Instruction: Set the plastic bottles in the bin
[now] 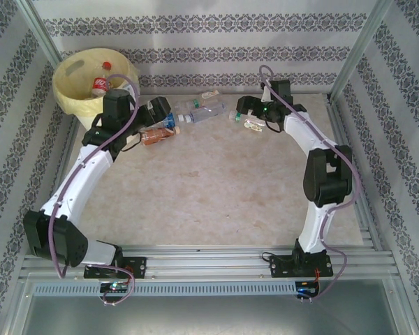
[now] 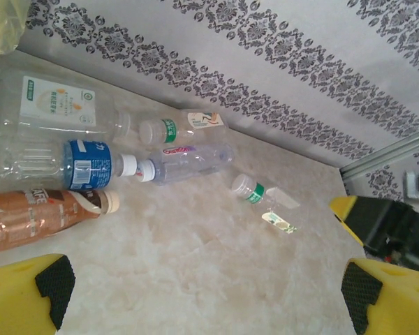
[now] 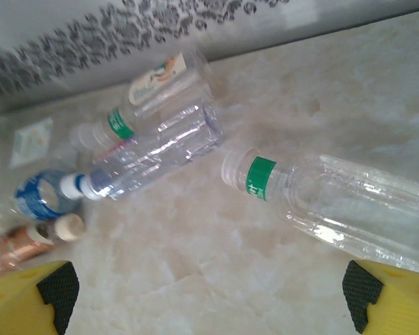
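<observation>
Five plastic bottles [image 2: 188, 162] lie on their sides in a loose cluster by the far edge of the table [image 1: 216, 202], left of its middle. A red-labelled bottle [image 1: 100, 85] rests inside the bin [image 1: 73, 70], which stands in the far left corner.

In the left wrist view a brown bottle [image 2: 35, 216], a blue-labelled bottle [image 2: 84, 166] and a big white-labelled bottle [image 2: 52, 105] sit side by side. A green-banded bottle [image 2: 262, 199] lies apart from them, toward the right.

The left gripper [image 2: 206, 293] hangs over the table just on the near side of the brown bottle, jaws spread wide and holding nothing. The right gripper [image 3: 206, 296] is likewise spread and empty, with the green-banded bottle just ahead of it, close to one fingertip.

From the cluster to the near edge the tabletop lies open. Patterned wall panels [image 1: 398, 139] close it in on the left, right and far sides.
</observation>
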`<state>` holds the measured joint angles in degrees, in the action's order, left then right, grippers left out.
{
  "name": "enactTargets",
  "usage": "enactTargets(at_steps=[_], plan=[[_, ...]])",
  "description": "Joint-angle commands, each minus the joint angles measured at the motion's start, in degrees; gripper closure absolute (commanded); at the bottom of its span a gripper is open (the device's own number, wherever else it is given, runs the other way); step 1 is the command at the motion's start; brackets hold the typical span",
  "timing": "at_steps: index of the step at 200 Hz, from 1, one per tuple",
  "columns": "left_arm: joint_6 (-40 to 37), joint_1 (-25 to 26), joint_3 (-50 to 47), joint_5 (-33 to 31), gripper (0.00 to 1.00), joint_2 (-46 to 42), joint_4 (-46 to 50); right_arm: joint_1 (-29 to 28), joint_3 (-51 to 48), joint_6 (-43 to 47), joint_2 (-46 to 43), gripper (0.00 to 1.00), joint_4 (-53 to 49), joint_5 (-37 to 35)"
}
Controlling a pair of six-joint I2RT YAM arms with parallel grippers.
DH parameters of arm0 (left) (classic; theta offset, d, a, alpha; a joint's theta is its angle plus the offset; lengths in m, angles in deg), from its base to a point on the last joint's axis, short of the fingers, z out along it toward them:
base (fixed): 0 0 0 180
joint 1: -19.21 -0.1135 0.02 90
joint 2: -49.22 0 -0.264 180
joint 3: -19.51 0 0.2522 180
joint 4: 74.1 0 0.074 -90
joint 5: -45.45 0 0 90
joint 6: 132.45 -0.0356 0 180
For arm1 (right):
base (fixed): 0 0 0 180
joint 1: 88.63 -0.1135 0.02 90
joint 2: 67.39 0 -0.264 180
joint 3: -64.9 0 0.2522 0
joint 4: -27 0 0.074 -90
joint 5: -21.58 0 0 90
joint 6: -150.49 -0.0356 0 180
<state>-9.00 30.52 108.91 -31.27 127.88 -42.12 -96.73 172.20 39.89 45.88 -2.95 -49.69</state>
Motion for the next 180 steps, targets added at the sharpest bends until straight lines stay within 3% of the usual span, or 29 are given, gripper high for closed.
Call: enactTargets(at_steps=[1, 30, 55, 78, 136, 180], plan=[[-3.1, 0.6, -2.8, -1.3, 0.00, -4.6, 3.0, 0.2, 6.3, 7.3, 4.7, 0.02, -8.9, 1.1], [-3.3, 0.5, -6.7, -4.6, 0.00, -7.2, 4.1, 0.3, 15.9, 8.2, 11.6, 0.02, -13.6, 0.3], [-3.1, 0.5, -7.9, -7.2, 0.00, -8.3, 4.8, 0.1, 25.2, 3.6, 17.4, 0.02, -20.8, -11.4], [-3.7, 0.4, -7.4, -8.5, 0.00, -8.2, 6.0, 0.3, 27.6, 13.1, 19.9, 0.02, -20.4, -14.6], [-2.9, 0.4, -7.9, -9.9, 0.00, -7.0, 7.0, 2.9, 39.2, 30.0, 28.9, 0.02, -31.1, -6.0], [-2.0, 0.4, -7.5, -8.8, 0.00, -5.0, 6.3, 4.4, 40.6, 36.9, 29.9, 0.02, -36.1, 1.4]])
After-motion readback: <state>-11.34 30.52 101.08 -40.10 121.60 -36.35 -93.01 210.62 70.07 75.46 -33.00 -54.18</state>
